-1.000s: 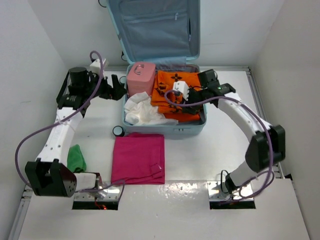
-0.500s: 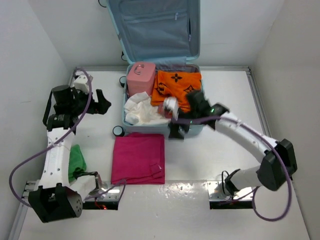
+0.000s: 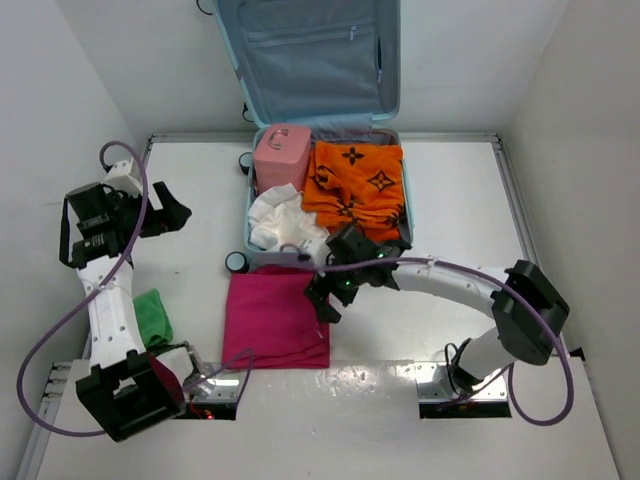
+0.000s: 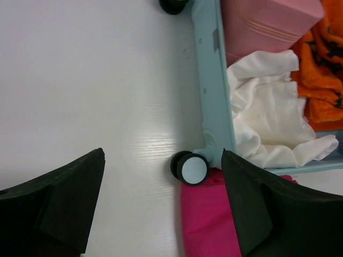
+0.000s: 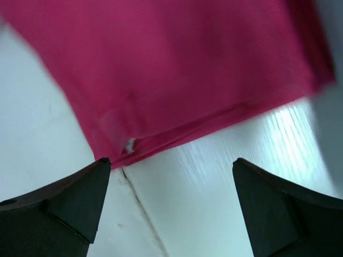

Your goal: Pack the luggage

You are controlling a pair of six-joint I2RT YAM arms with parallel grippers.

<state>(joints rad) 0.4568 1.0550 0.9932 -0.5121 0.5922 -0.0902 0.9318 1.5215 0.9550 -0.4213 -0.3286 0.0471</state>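
The pale aqua luggage (image 3: 300, 60) lies open at the back with its lid upright. Its base holds a pink vanity case (image 3: 281, 155), a white cloth (image 3: 285, 222) and an orange patterned cloth (image 3: 360, 190). A folded magenta cloth (image 3: 270, 320) lies on the table in front of it. My right gripper (image 3: 322, 297) is open and empty over the magenta cloth's right edge; its wrist view shows the cloth's folded edge (image 5: 177, 69) between the fingers (image 5: 64, 198). My left gripper (image 3: 165, 210) is open and empty, left of the luggage. Its view shows the rim (image 4: 211, 80) and a black wheel (image 4: 190, 167).
A green cloth (image 3: 153, 317) lies by the left arm's base. Walls close in the table on the left, back and right. A seam in the tabletop (image 5: 139, 203) runs near the magenta cloth's corner. A second wheel (image 3: 245, 160) shows at the luggage's back left.
My right gripper left the luggage, where it was over the orange cloth, and came forward-left to the magenta cloth. My left arm swung left, away from the luggage.
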